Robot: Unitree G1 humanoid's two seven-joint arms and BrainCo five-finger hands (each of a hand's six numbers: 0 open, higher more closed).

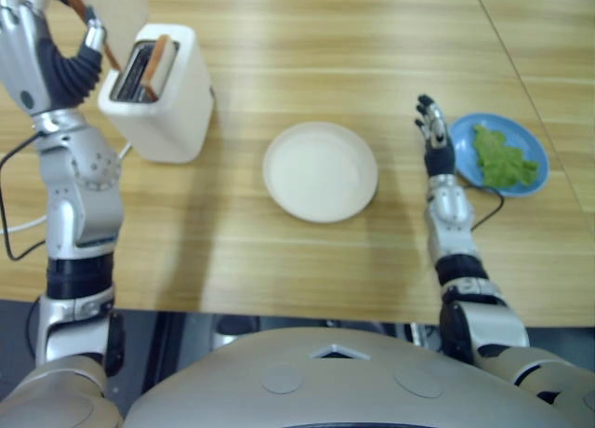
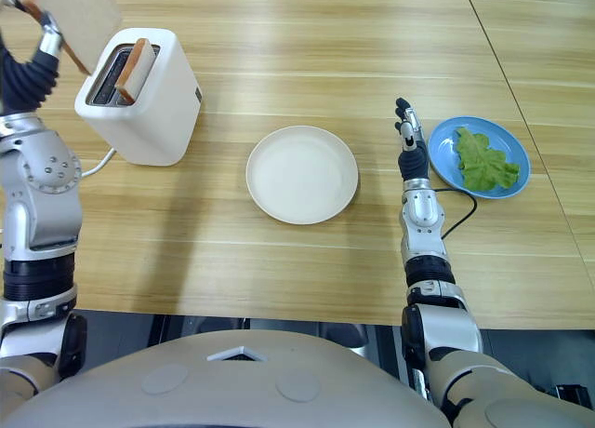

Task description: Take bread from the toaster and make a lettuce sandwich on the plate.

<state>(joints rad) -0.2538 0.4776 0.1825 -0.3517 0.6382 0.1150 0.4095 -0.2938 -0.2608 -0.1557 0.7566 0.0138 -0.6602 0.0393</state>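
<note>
- A slice of bread (image 2: pixel 85 17) is gripped by the curled fingers of the left hand (image 1: pixel 65 65), which is raised at the far left, clear of the toaster (image 2: pixel 149 112)
- A second slice (image 2: pixel 138 63) is seen standing in one slot of the toaster (white, set on the wooden table (image 2: pixel 279 56))
- A white plate (image 2: pixel 302 174) is placed near the middle of the table, well apart from the toaster
- The right hand (image 2: pixel 409 140) is laid out just beside a blue dish (image 2: pixel 444 167), fingers straight and held close together, nothing grasped
- Lettuce (image 2: pixel 483 163) is heaped in the blue dish at the right
</note>
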